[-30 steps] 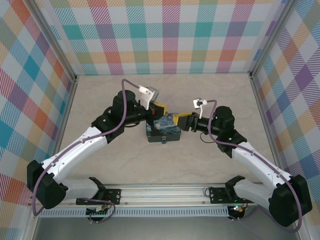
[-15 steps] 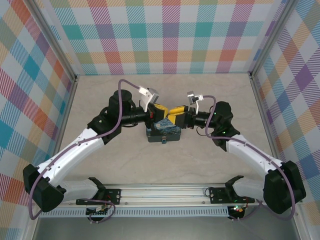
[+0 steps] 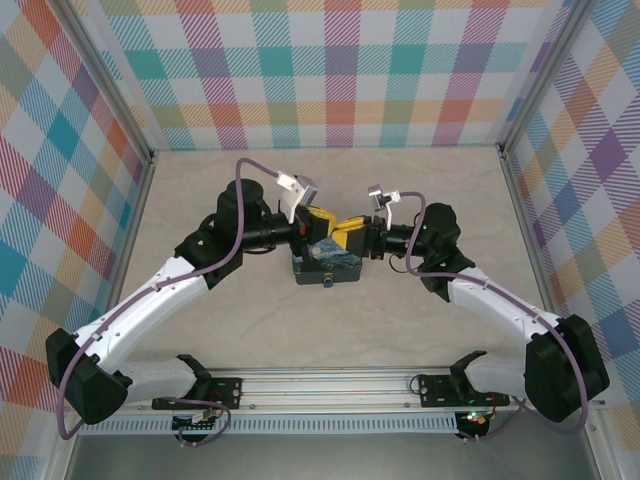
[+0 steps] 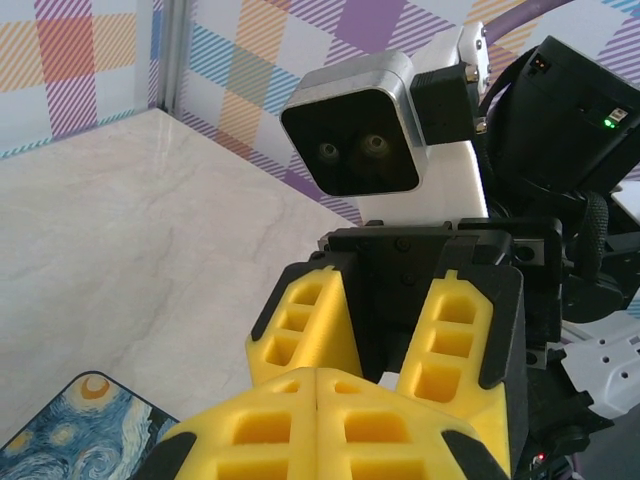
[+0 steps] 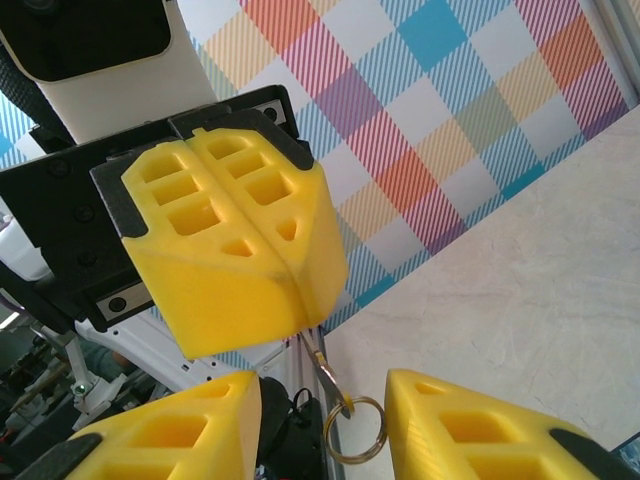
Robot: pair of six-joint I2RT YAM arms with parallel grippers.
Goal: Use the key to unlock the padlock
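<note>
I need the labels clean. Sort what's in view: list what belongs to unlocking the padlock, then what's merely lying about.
For the job: key, pinched in the shut left gripper; right gripper, open, close up to the key; padlock, apparently the tiny piece on the starry-night box.
Merely there: starry-night box; table; plaid walls.
</note>
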